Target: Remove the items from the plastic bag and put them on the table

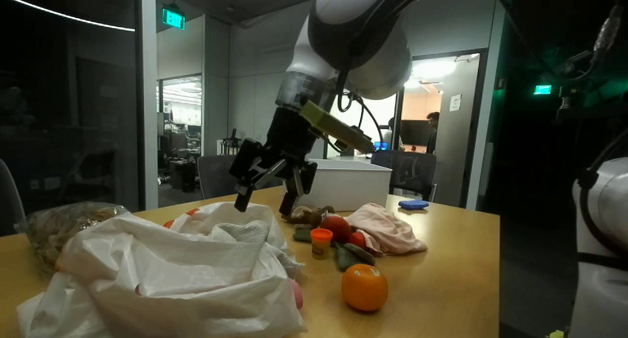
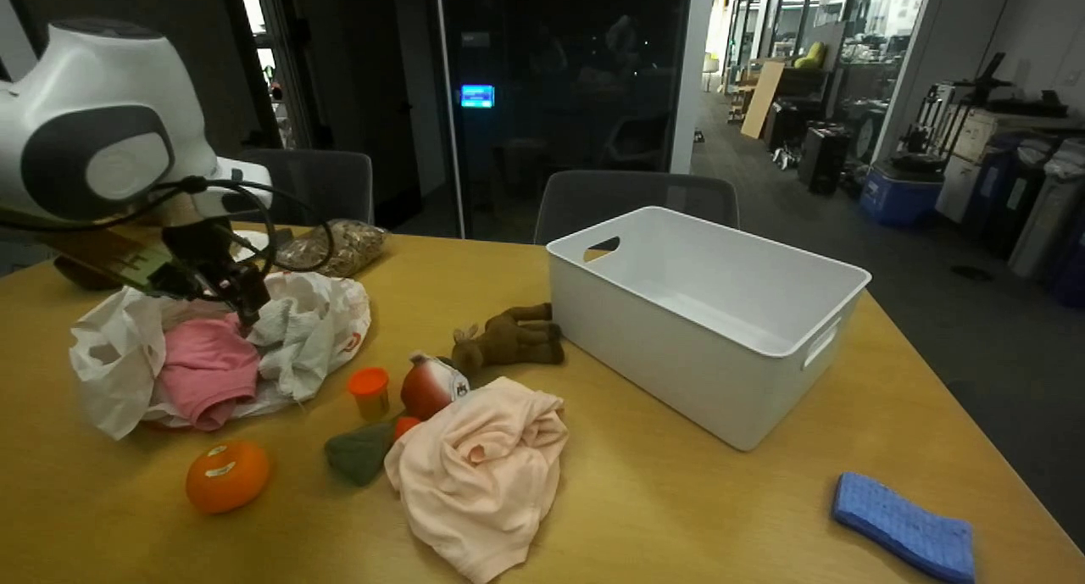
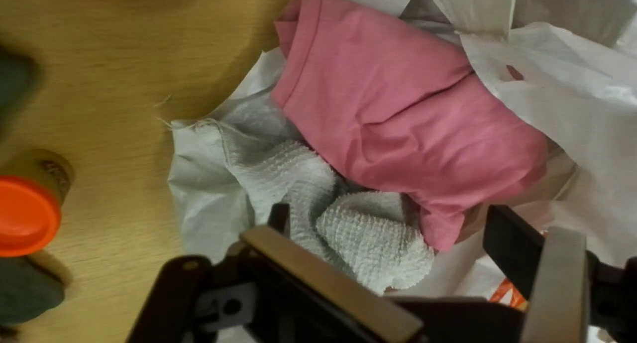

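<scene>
The white plastic bag (image 1: pixel 167 284) lies crumpled and open on the tan table (image 1: pixel 441 289). A pink cloth (image 3: pixel 388 109) and a whitish ribbed towel (image 3: pixel 373 238) lie in its mouth; the pink cloth (image 2: pixel 208 368) also shows in an exterior view. A large red rounded piece (image 2: pixel 424 389), a smaller red one (image 2: pixel 405 428) and dark green pieces (image 2: pixel 360 453) are on the table beside the bag. My gripper (image 1: pixel 263 205) is open and empty above the bag. In the wrist view its fingers (image 3: pixel 390 221) are apart on either side of the towel. The bag's deeper inside is hidden.
An orange fruit (image 2: pixel 227 476), an orange-lidded tub (image 2: pixel 370 391), a brown toy animal (image 2: pixel 509 340) and a peach cloth (image 2: pixel 483 474) lie near the bag. A white bin (image 2: pixel 661 330) stands beyond them. A blue sponge (image 2: pixel 903 525) and a clear bag (image 1: pixel 68 225) are farther out.
</scene>
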